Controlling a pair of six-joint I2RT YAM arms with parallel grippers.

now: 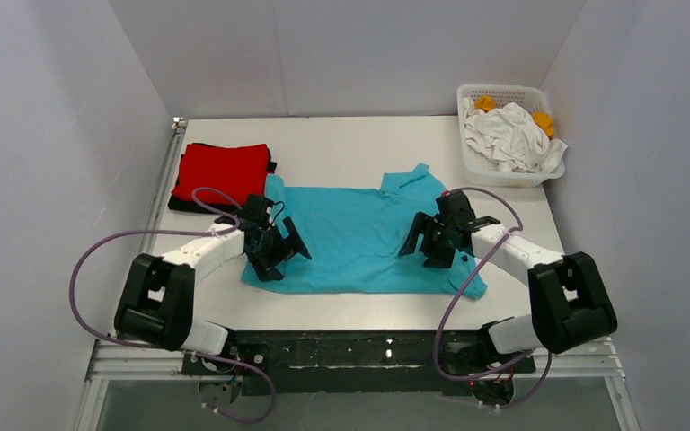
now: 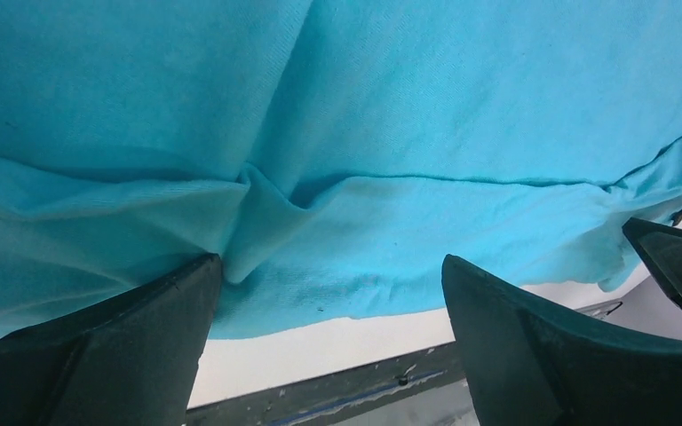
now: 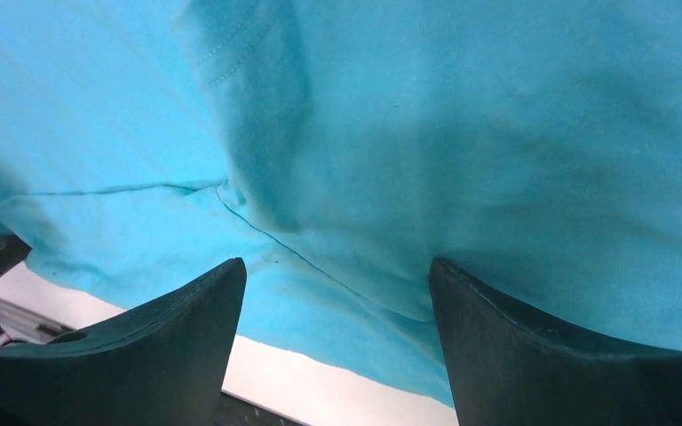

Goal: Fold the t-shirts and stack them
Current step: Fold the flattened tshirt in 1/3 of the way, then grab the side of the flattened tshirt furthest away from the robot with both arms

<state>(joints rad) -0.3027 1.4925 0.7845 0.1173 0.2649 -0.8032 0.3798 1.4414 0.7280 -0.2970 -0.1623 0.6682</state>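
Observation:
A turquoise t-shirt [image 1: 359,238] lies spread across the middle of the table, partly folded in at its sides. My left gripper [image 1: 278,249] is open over its left part; in the left wrist view the cloth [image 2: 391,177] is creased, with a pucker by the left finger [image 2: 142,328]. My right gripper [image 1: 429,241] is open over its right part, and the right wrist view shows the cloth [image 3: 462,160] and its near hem between the fingers [image 3: 515,346]. A folded red t-shirt [image 1: 222,171] lies on a black one [image 1: 180,205] at the back left.
A white lattice basket [image 1: 494,171] at the back right holds white [image 1: 508,135] and orange [image 1: 544,120] cloth. White walls close in the table on three sides. The table's near edge and a dark rail [image 2: 337,390] run just below the shirt's hem.

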